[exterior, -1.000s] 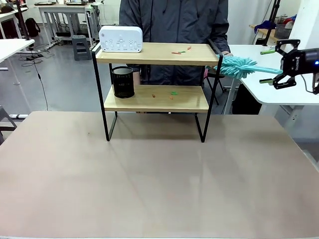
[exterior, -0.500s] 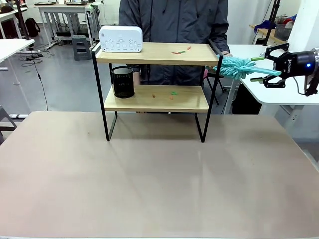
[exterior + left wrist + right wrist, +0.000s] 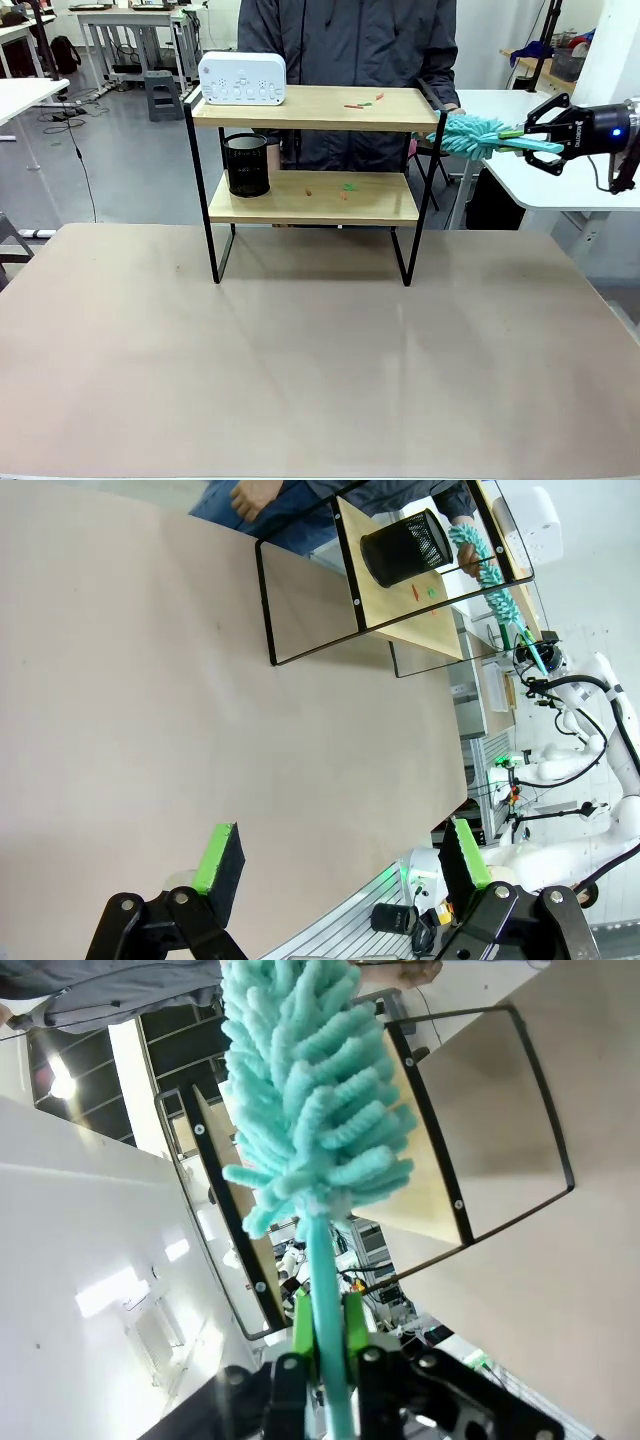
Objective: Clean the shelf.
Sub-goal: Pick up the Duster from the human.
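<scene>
1. The right gripper (image 3: pixel 537 137) is clamped narrow on the thin handle of the teal duster (image 3: pixel 478 133). The fluffy head sticks out past its fingertips.
2. The shelf (image 3: pixel 300 108) lies straight ahead of the head, along the handle's long axis. The head's tip is just beside the nearest frame post, about level with the top board's edge. I cannot tell if it touches.
3. The handle runs roughly level and in line with the boards' length, so a forward push should likely slide the head along a board.
4. Orange and green bits (image 3: pixel 365 101) sit on the top board, farther ahead of the head. More bits (image 3: pixel 346 187) lie ahead and lower, on the bottom board.
5. A person's hand (image 3: pixel 452 107) is just above the head, at the board's end.
6. The left gripper (image 3: pixel 343 858) is spread wide and holds nothing, well apart from the shelf. The right arm is nearer.
</scene>
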Robot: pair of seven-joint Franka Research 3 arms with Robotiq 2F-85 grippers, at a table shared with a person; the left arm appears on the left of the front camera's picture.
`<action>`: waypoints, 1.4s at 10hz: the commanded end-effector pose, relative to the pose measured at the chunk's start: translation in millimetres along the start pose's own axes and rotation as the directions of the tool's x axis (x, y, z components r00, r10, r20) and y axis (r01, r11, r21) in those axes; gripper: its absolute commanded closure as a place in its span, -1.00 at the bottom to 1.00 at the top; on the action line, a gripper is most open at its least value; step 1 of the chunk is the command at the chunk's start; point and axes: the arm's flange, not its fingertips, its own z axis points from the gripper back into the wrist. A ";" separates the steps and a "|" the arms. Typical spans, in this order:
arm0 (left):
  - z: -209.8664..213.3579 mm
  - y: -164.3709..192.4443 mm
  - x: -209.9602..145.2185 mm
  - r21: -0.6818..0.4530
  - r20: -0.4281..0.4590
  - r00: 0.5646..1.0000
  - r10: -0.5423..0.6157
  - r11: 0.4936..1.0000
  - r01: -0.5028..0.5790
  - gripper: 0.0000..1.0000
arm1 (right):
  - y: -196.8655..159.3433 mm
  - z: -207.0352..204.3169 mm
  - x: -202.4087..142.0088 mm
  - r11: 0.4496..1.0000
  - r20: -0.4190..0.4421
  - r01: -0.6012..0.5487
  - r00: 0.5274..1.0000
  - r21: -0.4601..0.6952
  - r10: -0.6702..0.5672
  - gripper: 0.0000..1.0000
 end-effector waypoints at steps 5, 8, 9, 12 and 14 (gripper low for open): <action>0.3 -1.3 -1.1 -0.005 0.001 1.000 -0.023 1.000 0.023 -1.00 | 10.1 1.0 -12.4 1.000 -0.007 -0.016 1.000 0.008 0.016 1.00; 0.3 -1.3 -1.1 -0.005 0.001 1.000 -0.023 1.000 0.023 -1.00 | 55.6 70.4 -98.9 0.948 -0.034 -0.277 0.961 -0.158 0.275 1.00; 0.3 -1.3 -1.1 -0.005 0.001 1.000 -0.023 1.000 0.023 -1.00 | 61.0 98.1 -143.7 0.912 -0.032 -0.345 0.937 -0.222 0.347 1.00; 0.3 -1.3 -1.1 -0.005 0.001 1.000 -0.023 1.000 0.023 -1.00 | 15.1 148.8 -267.4 0.774 -0.115 -0.465 0.878 -0.430 0.464 1.00; 0.3 -1.3 -1.1 -0.005 0.001 1.000 -0.023 1.000 0.023 -1.00 | -16.4 174.2 -300.7 0.742 -0.232 -0.489 0.872 -0.458 0.432 1.00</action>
